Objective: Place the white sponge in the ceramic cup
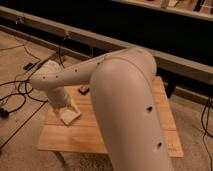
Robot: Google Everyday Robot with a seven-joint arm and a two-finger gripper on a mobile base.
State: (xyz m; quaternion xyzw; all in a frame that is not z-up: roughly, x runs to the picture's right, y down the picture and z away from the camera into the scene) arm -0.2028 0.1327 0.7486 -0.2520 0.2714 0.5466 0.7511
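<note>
The white sponge (72,116) lies flat on the left part of the wooden table (60,137). My gripper (63,108) hangs from the white arm (120,95) and sits right over the sponge's near-left edge. I cannot tell whether it touches the sponge. The ceramic cup is hidden behind my arm or out of view.
A small dark brown block (83,90) lies on the table behind the sponge. My arm covers the table's middle and right. Cables (20,95) run over the floor at the left. A long metal rail (75,37) runs behind the table.
</note>
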